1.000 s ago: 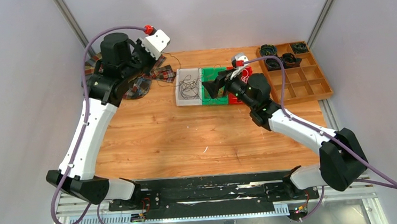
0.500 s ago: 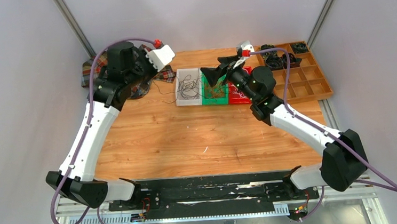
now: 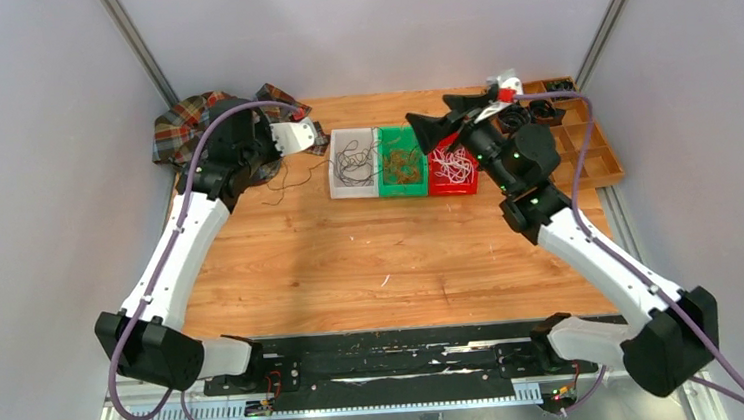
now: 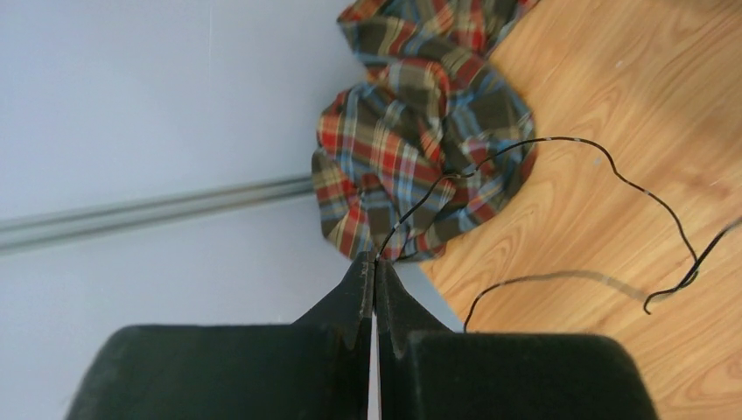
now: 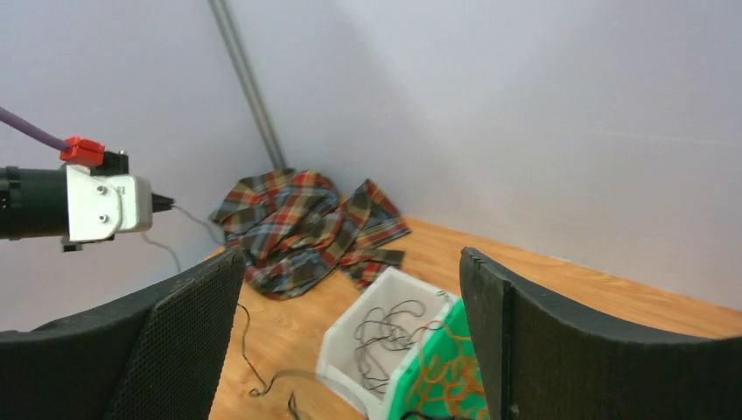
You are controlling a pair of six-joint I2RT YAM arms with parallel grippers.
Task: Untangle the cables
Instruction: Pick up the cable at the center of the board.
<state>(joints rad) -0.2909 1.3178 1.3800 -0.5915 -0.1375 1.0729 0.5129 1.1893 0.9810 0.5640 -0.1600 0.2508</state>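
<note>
While my left gripper [image 4: 374, 262] is pinched together on one end of a black cable [image 4: 560, 138], at the far left of the worktop [image 3: 382, 259] beside the plaid cloth [image 4: 411, 149], the rest of that strand trails away to the right. It hangs loose above the wood, its long axis running roughly left to right toward the white bin [image 3: 355, 193], where more black cables sit in a tangle. My right gripper [image 5: 350, 258] hangs with its jaws wide apart and nothing in them, raised over the far end of the red bin [image 3: 455, 189] and well apart from the strand. I judge the left arm alone has this cable to lay out, its free end nearer the white bin.
</note>
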